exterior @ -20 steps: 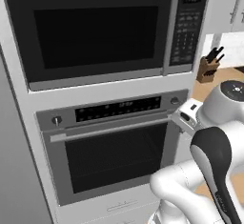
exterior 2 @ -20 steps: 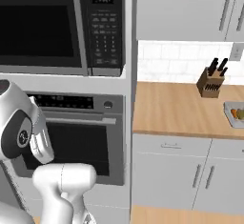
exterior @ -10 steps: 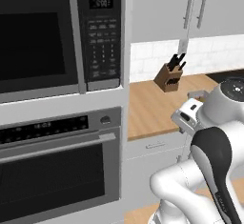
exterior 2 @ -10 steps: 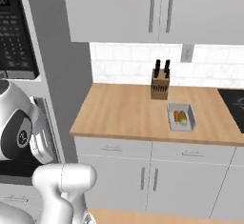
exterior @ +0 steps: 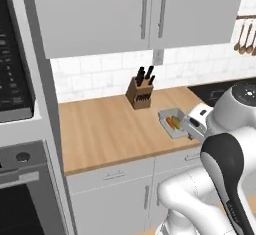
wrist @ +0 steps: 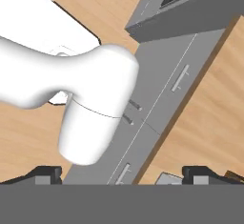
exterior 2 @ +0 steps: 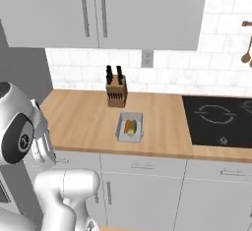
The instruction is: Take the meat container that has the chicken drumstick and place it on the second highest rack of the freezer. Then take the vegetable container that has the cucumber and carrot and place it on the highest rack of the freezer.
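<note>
The vegetable container (exterior: 172, 124) (exterior 2: 130, 127) is a shallow grey tray with an orange carrot and a green cucumber in it. It sits on the wooden counter (exterior: 105, 134) (exterior 2: 83, 119), in front of the knife block. The meat container and the freezer are out of view. My gripper (wrist: 125, 174) is open, its two dark fingertips (wrist: 45, 173) wide apart with nothing between them. It looks down past my own white arm at the wood floor and the grey cabinet fronts.
A knife block (exterior: 140, 93) (exterior 2: 116, 91) stands against the tiled wall. The black cooktop (exterior 2: 219, 119) lies right of the tray. The microwave and oven stack (exterior: 15, 94) is at the far left. Grey wall cabinets (exterior: 140, 14) hang above, and wooden utensils (exterior: 245, 36) hang at the right.
The whole picture has shifted: the base has driven right, from the oven and microwave to the counter with the tray. The gripper has stayed open.
</note>
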Available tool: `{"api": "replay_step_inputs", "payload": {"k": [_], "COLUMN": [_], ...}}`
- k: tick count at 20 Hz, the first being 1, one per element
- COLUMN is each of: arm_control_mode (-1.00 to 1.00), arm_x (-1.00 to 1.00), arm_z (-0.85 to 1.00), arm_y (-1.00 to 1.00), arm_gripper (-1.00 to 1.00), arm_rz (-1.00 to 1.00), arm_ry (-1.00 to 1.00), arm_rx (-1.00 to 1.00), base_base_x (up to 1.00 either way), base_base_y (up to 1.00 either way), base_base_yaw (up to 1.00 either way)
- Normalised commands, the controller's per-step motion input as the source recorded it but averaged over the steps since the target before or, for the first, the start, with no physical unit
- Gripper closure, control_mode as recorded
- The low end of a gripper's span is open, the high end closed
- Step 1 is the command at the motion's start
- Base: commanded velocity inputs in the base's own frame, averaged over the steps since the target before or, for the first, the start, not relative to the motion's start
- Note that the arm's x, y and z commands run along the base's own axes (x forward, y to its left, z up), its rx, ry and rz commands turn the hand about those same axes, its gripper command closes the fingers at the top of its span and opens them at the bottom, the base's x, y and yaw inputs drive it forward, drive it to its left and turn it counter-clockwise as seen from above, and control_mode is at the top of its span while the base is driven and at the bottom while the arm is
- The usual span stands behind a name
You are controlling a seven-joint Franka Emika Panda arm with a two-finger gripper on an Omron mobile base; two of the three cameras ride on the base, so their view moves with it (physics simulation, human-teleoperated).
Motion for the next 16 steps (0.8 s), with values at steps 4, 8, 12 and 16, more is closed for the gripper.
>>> {"api": "replay_step_inputs", "payload": {"k": [4, 8, 12, 16], "arm_control_mode": [1.0, 1.0, 1.0, -1.0], "arm_x": [0.0, 0.0, 0.0, 0.11], "arm_z": [0.0, 0.0, 0.0, 0.01], "arm_y": [0.0, 0.0, 0.0, -0.05], "arm_gripper": [-1.0, -1.0, -1.0, -1.0], "arm_rz": [0.0, 0.0, 0.0, -0.01], "arm_ry": [0.0, 0.0, 0.0, 0.0], "arm_rx": [0.0, 0.0, 0.0, 0.04], "base_base_x": [0.52, 0.53, 0.44, 0.31], "base_base_y": [-0.69, -0.49, -0.31, -0.18], "base_base_yaw": [0.0, 0.0, 0.0, -0.01]}}
